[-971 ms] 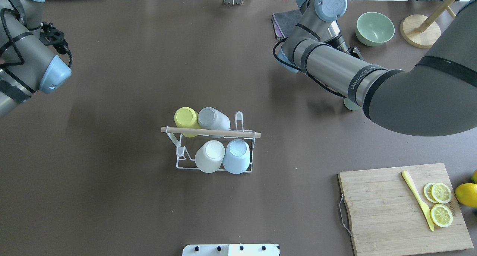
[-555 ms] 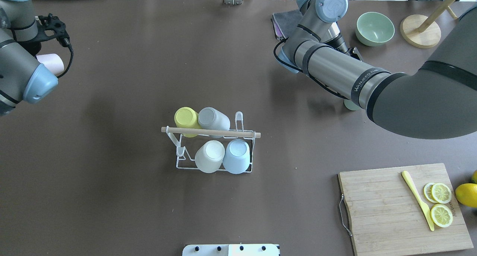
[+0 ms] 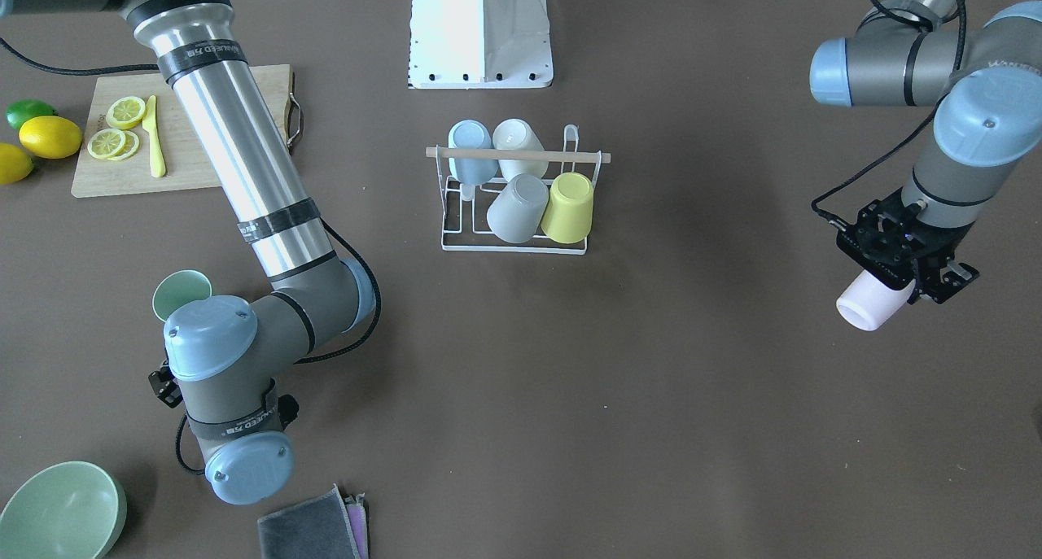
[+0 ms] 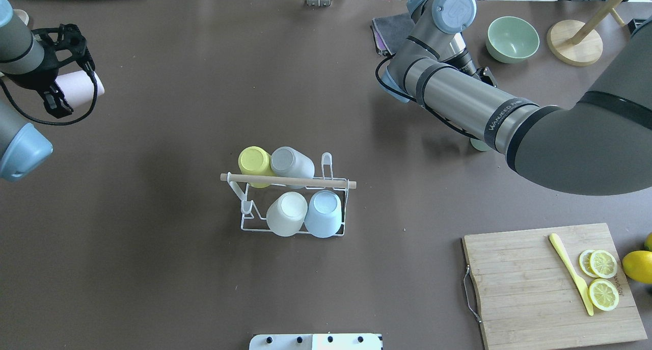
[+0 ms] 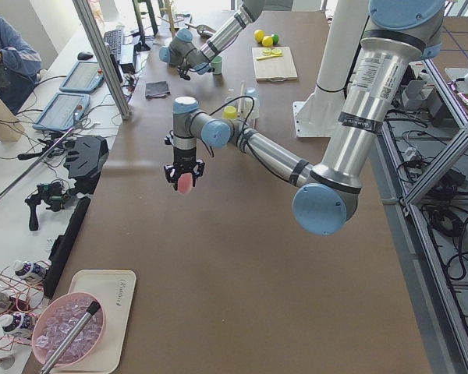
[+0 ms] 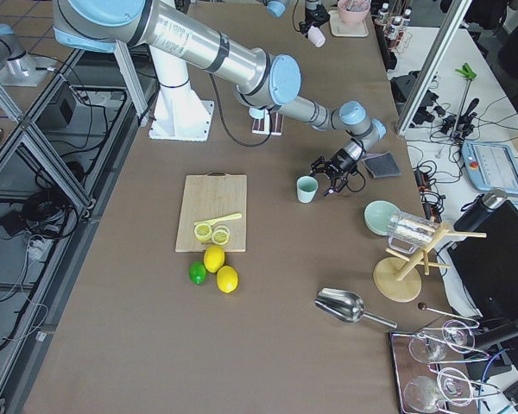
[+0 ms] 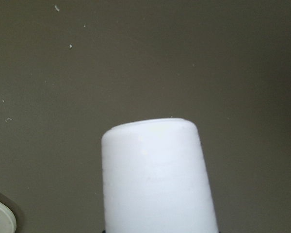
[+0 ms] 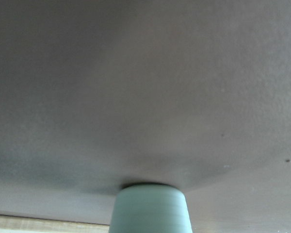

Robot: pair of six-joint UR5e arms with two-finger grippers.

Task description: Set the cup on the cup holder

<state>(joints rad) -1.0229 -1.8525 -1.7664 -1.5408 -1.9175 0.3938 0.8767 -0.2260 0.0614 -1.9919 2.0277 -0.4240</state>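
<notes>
The cup holder (image 4: 288,180) stands mid-table, a white wire rack with a wooden rod, and it shows too as the cup holder (image 3: 517,154). A yellow, a grey, a white and a light blue cup hang on its prongs. My left gripper (image 4: 60,82) is at the table's far left, raised above the surface and shut on a pale pink cup (image 4: 81,82); the same cup (image 3: 873,301) (image 7: 155,174) points bottom outward. A mint green cup (image 3: 181,292) (image 6: 306,188) stands by my right gripper (image 6: 332,175). That gripper is open.
A cutting board (image 4: 535,289) with lemon slices and a yellow knife (image 4: 570,281) lies at front right, whole lemons beside it. A green bowl (image 4: 512,38), a folded cloth (image 4: 389,29) and a wooden stand (image 4: 574,42) sit at the back right.
My left arm has moved slightly inward, bringing the gripper and its pink cup more fully into sight in the overhead view. The right arm has barely shifted.
</notes>
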